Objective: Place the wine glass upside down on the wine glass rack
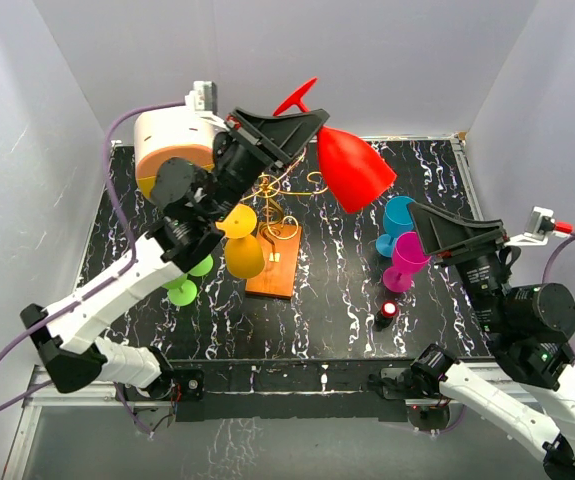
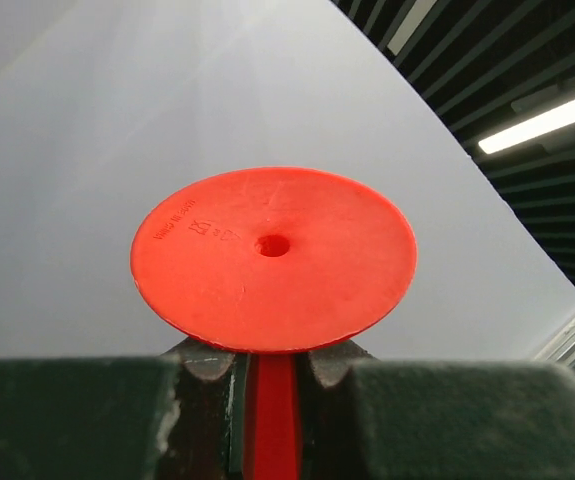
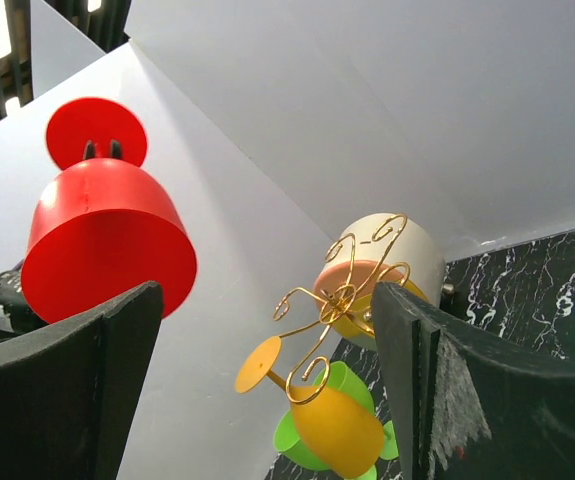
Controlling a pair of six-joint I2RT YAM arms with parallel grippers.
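The left end effector (image 2: pixel 270 362) is clamped narrow on the stem of the red glass (image 1: pixel 355 170), foot uppermost, bowl mouth turned down and a little outward; the glass hangs tilted in the air beyond the fingertips, above the rack (image 1: pixel 289 205) and not touching it. The right end effector (image 3: pixel 267 330) stands wide and holds nothing; the red glass is up and to its left, well apart, and the rack lies straight ahead, framed between its fingers in the wrist view.

By judgement the step in hand is the carry to the rack: the glass is inverted and lifted but not yet hung. The next move calls for lowering the left end effector toward a free scroll arm, then levelling the glass so the stem slides into the curl and the foot (image 2: pixel 272 245) catches on the wire. A yellow glass (image 1: pixel 244 250) seems to hang on the rack below the left wrist, so a hook clear of it is wanted.

The wire is thin, and which curls are free cannot be told; the left wrist view shows only the foot, the stem and blank wall, nothing of the rack; in the top view the stem is mostly hidden within the grip.
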